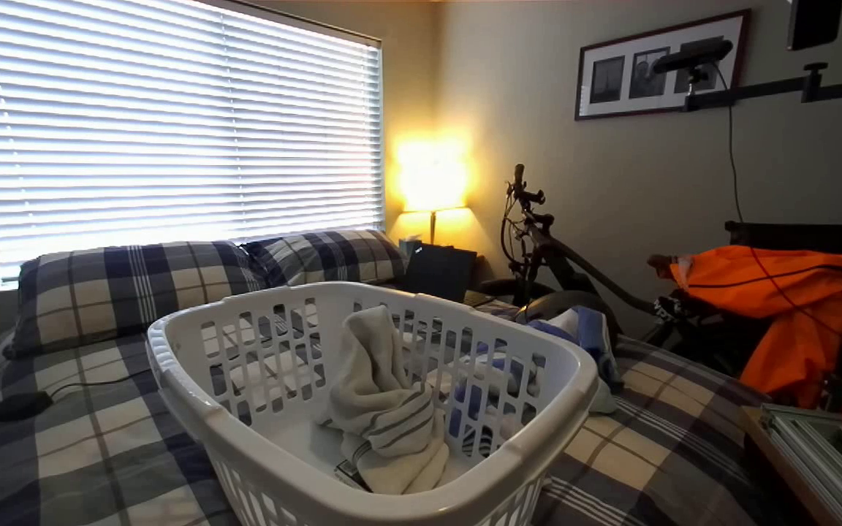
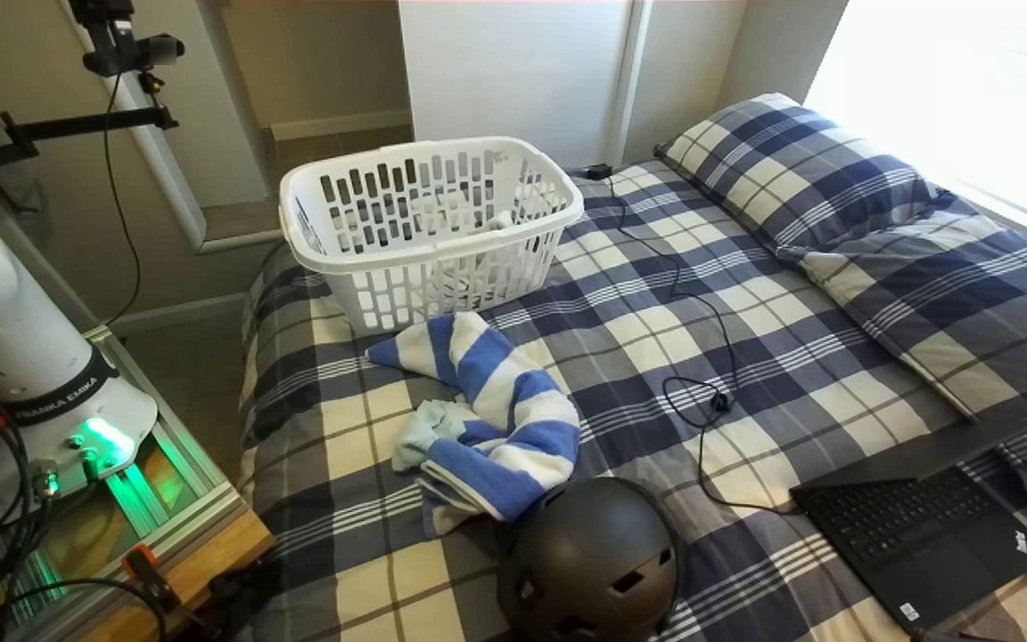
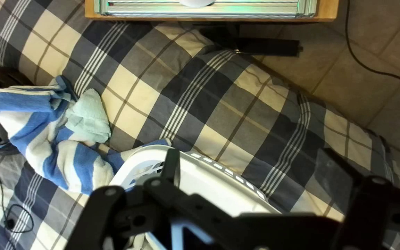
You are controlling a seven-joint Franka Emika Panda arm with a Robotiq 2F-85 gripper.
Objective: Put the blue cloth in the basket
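The blue-and-white striped cloth lies crumpled on the bed beside the basket. It also shows in the wrist view and, partly hidden, in an exterior view. A small pale blue-green cloth lies against it; it also shows in the wrist view. The white basket stands upright on the bed, in both exterior views and the wrist view. A cream towel with grey stripes lies inside it. My gripper is open and empty above the basket's edge; the exterior views show only part of it, at the top edge.
A black helmet touches the striped cloth. An open laptop and a cable lie on the plaid bed. Pillows are at the head. The arm's base stands on a framed table beside the bed.
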